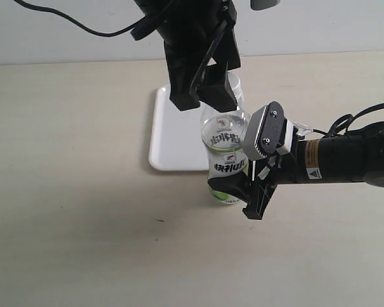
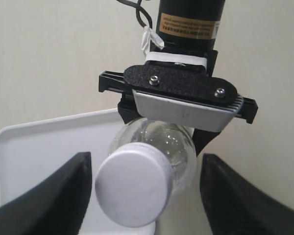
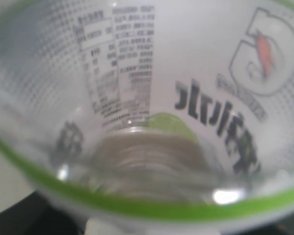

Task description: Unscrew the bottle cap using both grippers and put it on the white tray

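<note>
- At the edge of the white tray, over the tabletop, grips the bottle low on its labelled body with the right claw, jaws pressed against the clear plastic from both sides.
- Cannot tell from these views whether the base rests on the tabletop or sits just above it.
- Hangs the left claw directly over the neck, spread wide, with fingers flanking the bottle cap, a clear gap on either side, touching nothing.
- Shows the bottle cap seated on the neck, white and round, seemingly screwed fully down.
- Fills the right wrist view with the green-edged label and its dark characters, too close and blurred to add more.
- Reads as an early stage: bottle secured, cap lined up between open fingers, nothing unscrewed yet.
- Leaves almost everything to do: close the left claw on the ribbed side, twist against the right claw's hold, lift the cap free, carry it across, set it down on the white tray.
</note>
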Robot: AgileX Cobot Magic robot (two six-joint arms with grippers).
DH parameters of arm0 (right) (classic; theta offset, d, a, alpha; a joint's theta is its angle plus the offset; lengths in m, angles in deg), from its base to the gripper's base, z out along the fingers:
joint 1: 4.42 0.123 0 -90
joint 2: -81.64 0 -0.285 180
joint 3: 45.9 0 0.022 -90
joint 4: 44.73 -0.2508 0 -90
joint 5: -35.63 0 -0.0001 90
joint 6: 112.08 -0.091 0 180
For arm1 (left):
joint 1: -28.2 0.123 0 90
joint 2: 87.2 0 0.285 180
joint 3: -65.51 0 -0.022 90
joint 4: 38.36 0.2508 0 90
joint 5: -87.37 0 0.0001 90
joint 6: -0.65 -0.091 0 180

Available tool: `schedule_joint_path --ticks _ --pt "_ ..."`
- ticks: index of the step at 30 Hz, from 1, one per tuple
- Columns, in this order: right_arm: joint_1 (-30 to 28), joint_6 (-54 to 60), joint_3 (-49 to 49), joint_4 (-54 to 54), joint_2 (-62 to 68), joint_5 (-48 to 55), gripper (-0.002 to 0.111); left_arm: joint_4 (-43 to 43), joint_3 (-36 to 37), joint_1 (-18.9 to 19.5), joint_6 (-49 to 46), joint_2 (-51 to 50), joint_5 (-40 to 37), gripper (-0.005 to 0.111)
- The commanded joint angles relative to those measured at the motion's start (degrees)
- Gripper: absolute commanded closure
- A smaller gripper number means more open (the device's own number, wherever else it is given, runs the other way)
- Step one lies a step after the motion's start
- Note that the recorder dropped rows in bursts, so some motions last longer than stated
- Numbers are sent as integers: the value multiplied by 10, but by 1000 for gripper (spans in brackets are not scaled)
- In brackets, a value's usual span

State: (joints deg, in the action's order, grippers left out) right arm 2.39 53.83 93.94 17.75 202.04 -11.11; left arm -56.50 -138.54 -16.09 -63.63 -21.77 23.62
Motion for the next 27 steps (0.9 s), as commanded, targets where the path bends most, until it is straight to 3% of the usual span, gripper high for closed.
schedule_joint_path --ticks 1,27 --pt "-2 14 0 7 1 51 108 -9 -2 -2 16 1 24 45" --pt "-2 14 0 5 1 48 108 28 -2 -2 30 -16 26 45"
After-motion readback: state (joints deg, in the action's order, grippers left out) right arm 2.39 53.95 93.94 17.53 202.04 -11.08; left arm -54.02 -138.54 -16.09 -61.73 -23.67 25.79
